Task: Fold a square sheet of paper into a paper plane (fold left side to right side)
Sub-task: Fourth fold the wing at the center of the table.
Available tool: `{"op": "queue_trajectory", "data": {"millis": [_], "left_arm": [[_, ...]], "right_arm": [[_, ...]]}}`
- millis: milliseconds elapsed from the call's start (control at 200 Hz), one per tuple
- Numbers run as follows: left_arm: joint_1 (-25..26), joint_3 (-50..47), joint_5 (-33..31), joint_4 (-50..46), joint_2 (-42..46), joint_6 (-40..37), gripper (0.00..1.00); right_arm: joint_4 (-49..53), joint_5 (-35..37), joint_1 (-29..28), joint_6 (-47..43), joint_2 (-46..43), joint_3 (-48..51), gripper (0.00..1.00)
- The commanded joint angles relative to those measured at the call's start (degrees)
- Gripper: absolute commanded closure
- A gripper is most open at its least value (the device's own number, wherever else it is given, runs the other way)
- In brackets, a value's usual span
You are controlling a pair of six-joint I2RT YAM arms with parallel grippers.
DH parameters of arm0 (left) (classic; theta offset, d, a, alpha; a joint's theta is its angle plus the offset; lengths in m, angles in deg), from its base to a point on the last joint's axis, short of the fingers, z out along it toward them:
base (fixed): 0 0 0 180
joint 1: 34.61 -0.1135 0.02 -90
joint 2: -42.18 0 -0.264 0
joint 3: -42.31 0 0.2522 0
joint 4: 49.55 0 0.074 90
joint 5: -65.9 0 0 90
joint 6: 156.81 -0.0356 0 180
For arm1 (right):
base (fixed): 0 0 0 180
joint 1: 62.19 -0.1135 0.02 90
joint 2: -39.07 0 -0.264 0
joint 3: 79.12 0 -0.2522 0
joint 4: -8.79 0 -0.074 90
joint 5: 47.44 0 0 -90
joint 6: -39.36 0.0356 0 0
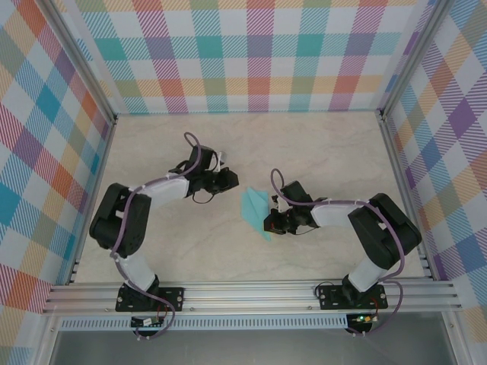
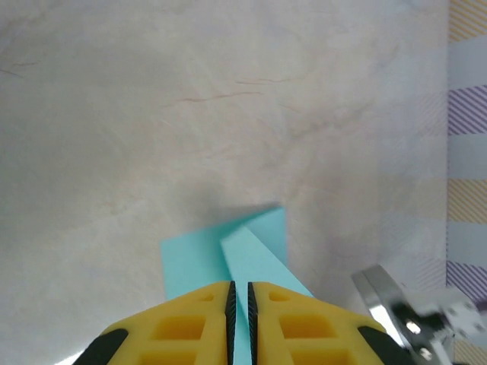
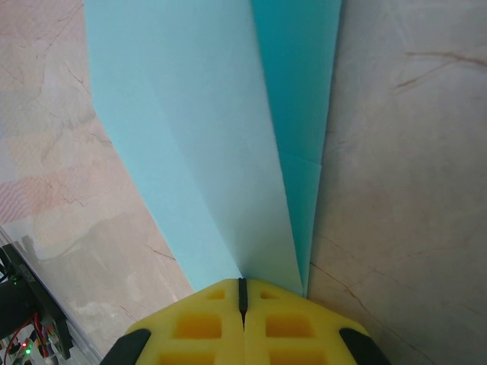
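Right wrist: paper plane (image 3: 213,137) pinched in right end effector (image 3: 243,287).

Bare marble-look tabletop (image 1: 319,144) free across the far half, folded turquoise paper (image 1: 255,211) lying mid-table, left gripper (image 1: 230,179) just beside its far corner, right gripper (image 1: 268,224) at its near tip, bulky arm elbows crowding both near sides, checked walls (image 1: 259,53) closing three sides, aluminium rail (image 1: 251,293) barring the near edge.

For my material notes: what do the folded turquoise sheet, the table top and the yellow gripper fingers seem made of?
The folded turquoise sheet: thin matte paper, sharp creases; table top: looks like beige marble-pattern laminate or stone, fine veins; yellow fingers: probably moulded plastic, matte, recessed cells.
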Motion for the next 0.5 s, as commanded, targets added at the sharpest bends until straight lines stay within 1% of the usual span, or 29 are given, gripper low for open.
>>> {"op": "queue_trajectory", "data": {"millis": [0, 135, 210, 285, 495], "left_arm": [[4.76, -3.72, -0.61, 1.19, 2.34, -0.58, 0.86], [10.70, -5.53, -0.12, 5.49, 0.89, 1.77, 0.86], [12.69, -5.19, 0.02, 7.13, -0.83, 2.53, 0.87], [13.42, -4.52, -0.59, 7.49, -2.61, 3.14, 0.87], [14.72, -2.85, 0.98, 8.88, -6.43, 3.98, 0.89]], "right_arm": [[11.41, 4.14, -0.33, -1.56, 2.67, 2.47, 1.00], [11.72, 4.27, -0.34, -1.66, 2.89, 2.23, 1.00], [11.87, 4.28, -0.33, -1.84, 3.01, 2.07, 1.00], [11.99, 4.34, -0.39, -1.83, 3.01, 2.01, 1.00], [12.24, 4.28, -0.39, -2.01, 2.99, 1.67, 1.00]]}}
